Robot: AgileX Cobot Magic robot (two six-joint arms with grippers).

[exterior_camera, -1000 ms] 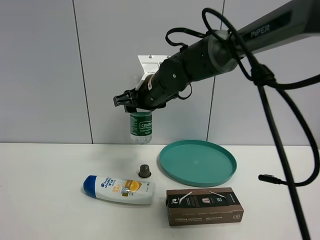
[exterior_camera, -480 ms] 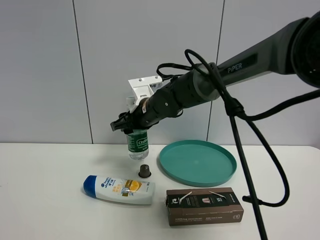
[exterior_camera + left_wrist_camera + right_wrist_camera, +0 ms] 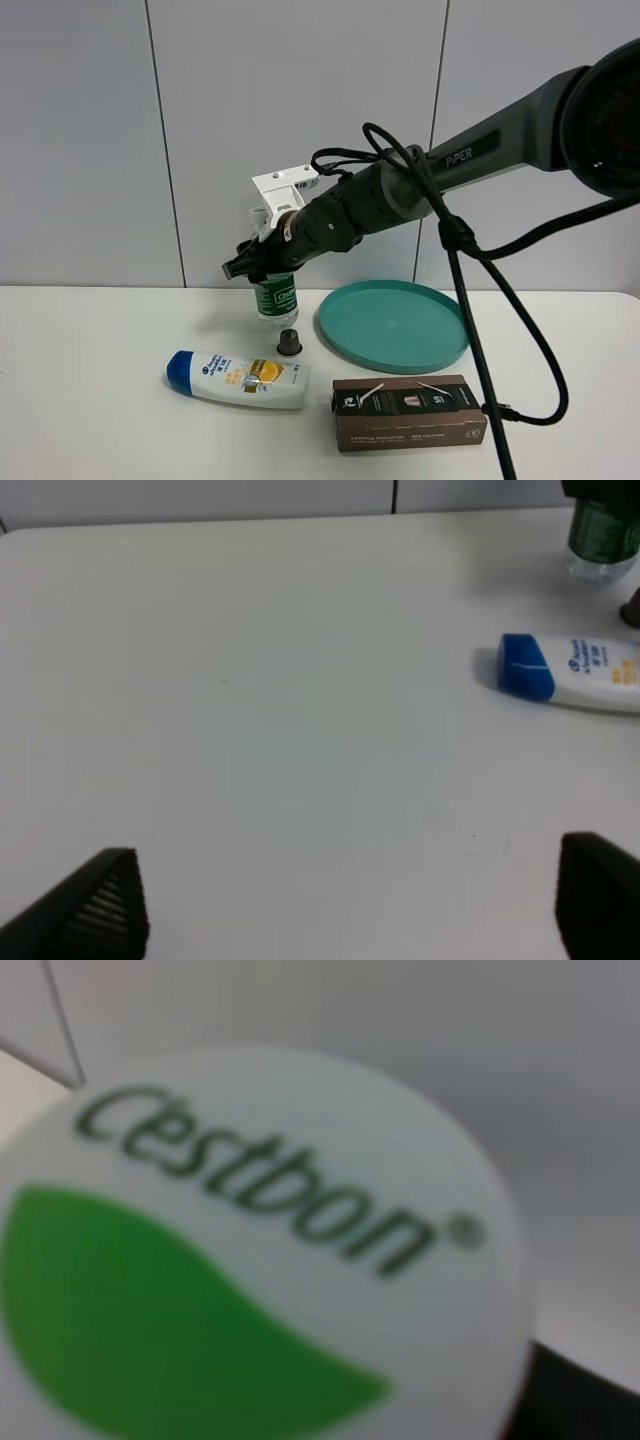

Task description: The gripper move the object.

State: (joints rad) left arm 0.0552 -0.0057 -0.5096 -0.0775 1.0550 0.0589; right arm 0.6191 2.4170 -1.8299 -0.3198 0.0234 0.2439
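My right gripper point(image 3: 265, 265) is shut on the upper part of the clear water bottle point(image 3: 273, 298), which has a green label, and holds it upright at the back of the white table point(image 3: 90, 400). The bottle's base is at or just above the tabletop, left of the teal plate. In the right wrist view the bottle's white cap point(image 3: 250, 1260) with its green logo fills the picture. The bottle's lower part also shows in the left wrist view point(image 3: 603, 535). My left gripper point(image 3: 350, 910) is open and empty over bare table.
A white shampoo bottle with a blue cap point(image 3: 240, 378) lies in front of the water bottle. A small dark capsule point(image 3: 289, 342) stands between them. A teal plate point(image 3: 395, 325) and a brown box point(image 3: 408, 410) are to the right. A black cable point(image 3: 470, 330) hangs from the right arm.
My right gripper has come down and slightly left with the water bottle, from well above the table to table level. The other things have not moved.
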